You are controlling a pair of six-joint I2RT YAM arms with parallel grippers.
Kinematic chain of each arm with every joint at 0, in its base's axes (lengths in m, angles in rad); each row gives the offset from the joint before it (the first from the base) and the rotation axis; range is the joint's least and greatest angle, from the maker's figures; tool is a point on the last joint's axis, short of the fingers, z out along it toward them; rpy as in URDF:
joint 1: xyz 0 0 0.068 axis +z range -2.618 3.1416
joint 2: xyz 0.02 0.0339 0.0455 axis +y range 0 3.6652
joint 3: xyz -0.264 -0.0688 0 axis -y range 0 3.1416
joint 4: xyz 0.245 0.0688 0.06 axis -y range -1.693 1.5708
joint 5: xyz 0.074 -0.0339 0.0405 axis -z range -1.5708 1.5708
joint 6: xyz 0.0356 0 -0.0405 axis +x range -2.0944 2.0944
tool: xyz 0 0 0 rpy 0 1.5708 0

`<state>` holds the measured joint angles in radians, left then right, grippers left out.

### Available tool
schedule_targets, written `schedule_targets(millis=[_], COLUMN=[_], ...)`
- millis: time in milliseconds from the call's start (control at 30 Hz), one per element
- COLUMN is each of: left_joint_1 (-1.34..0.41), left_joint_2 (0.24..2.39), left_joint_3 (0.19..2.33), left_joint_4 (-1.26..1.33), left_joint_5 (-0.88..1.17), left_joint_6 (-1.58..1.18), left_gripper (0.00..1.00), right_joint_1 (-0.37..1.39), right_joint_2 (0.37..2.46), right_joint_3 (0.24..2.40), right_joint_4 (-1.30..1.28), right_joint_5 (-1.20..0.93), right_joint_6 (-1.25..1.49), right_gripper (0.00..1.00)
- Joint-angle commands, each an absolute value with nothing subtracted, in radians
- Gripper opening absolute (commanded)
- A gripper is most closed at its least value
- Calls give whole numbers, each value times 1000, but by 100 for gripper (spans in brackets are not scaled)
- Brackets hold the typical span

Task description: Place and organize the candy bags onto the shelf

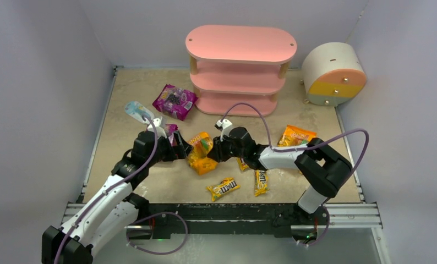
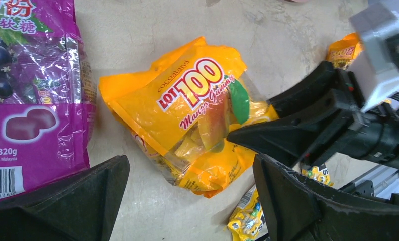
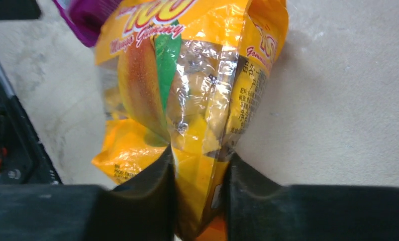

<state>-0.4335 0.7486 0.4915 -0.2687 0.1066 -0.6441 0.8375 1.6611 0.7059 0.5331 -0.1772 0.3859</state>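
Note:
The pink shelf [image 1: 241,66] stands at the back with nothing on its boards. My right gripper [image 1: 213,153] is shut on the lower edge of an orange mango-gummy bag [image 1: 201,151], pinched between its fingers in the right wrist view [image 3: 200,181]. The bag [image 2: 192,110] lies on the table. My left gripper [image 1: 180,151] is open and empty just left of that bag [image 2: 187,201]. One magenta-purple bag [image 1: 175,100] lies just left of the shelf. Another [image 2: 31,100] lies beside my left gripper. A second orange bag [image 1: 296,135] lies on the right. Three yellow M&M's packets [image 1: 223,188] [image 1: 261,182] [image 1: 242,164] lie near the front.
A pale blue-white flat packet [image 1: 135,110] lies at the left. The round cream drawer unit [image 1: 333,74] stands at the back right. The two arms meet head to head over the table's middle. A metal rail [image 1: 227,212] runs along the near edge.

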Motion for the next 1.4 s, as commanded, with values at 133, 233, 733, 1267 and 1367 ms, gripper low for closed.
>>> schedule_targets(millis=[133, 233, 733, 1267, 1367], left_joint_1=[-437, -437, -437, -437, -437], left_joint_2=[732, 731, 697, 683, 682], left_joint_3=[499, 504, 504, 507, 506], left_joint_4=[-256, -266, -268, -279, -278], left_joint_5=[94, 100, 89, 107, 97], left_joint_6=[-649, -650, -649, -648, -644], left_gripper=[99, 99, 99, 99, 99], right_joint_1=[842, 842, 654, 650, 632], right_joint_2=[1491, 1417, 1149, 837, 822], right_joint_3=[625, 600, 554, 508, 464], right_joint_4=[591, 593, 644, 458, 479], right_joint_5=[-62, 17, 46, 55, 85], right_joint_6=[368, 333, 170, 161, 177], right_gripper=[7, 2, 0, 0, 0])
